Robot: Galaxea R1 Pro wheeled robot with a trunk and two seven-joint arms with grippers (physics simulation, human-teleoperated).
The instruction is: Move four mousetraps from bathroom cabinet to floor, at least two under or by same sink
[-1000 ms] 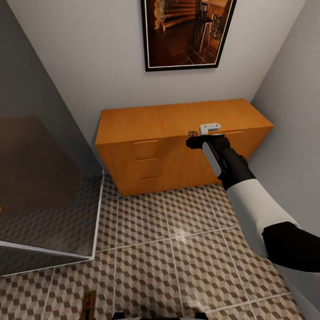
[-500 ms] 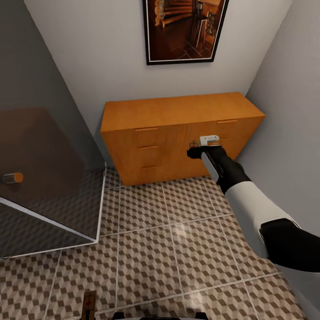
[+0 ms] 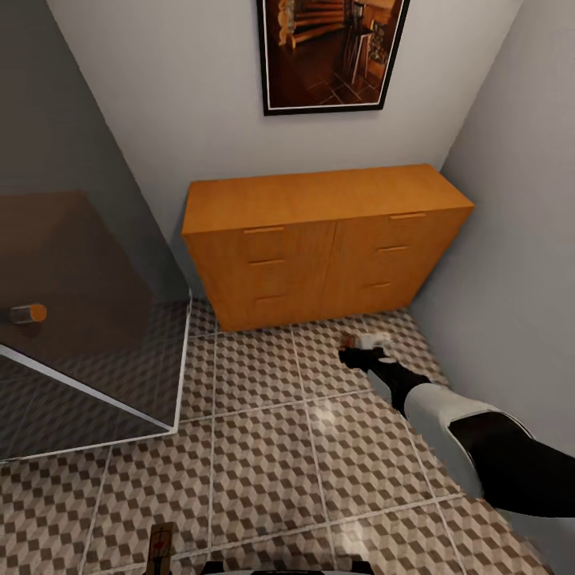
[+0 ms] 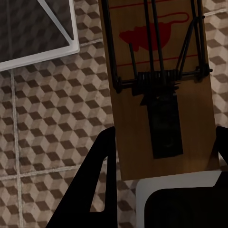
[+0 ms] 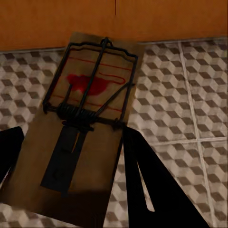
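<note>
The orange-brown cabinet (image 3: 319, 231) stands against the back wall with its drawers shut. My right gripper (image 3: 357, 345) hangs well above the patterned bathroom floor (image 3: 263, 455) in front of the cabinet's right half, shut on a mousetrap (image 3: 348, 341). The right wrist view shows that mousetrap (image 5: 85, 128) clamped between the black fingers (image 5: 152, 185), with the cabinet (image 5: 114, 19) base just beyond it. My left gripper (image 4: 164, 142) is shut on another mousetrap (image 4: 161, 85) above the tiles; this mousetrap (image 3: 162, 547) also shows at the head view's bottom edge. The sink is out of view.
A glass shower enclosure (image 3: 80, 319) with a white base rim fills the left side, and its corner (image 4: 42, 42) is near the left trap. A grey wall (image 3: 519, 239) closes the right side. A framed picture (image 3: 331, 52) hangs above the cabinet.
My right arm has dropped from drawer height at the cabinet front to a lower point, still well above the floor, carrying its mousetrap. The left trap has stayed put. The camera shifted slightly at first.
</note>
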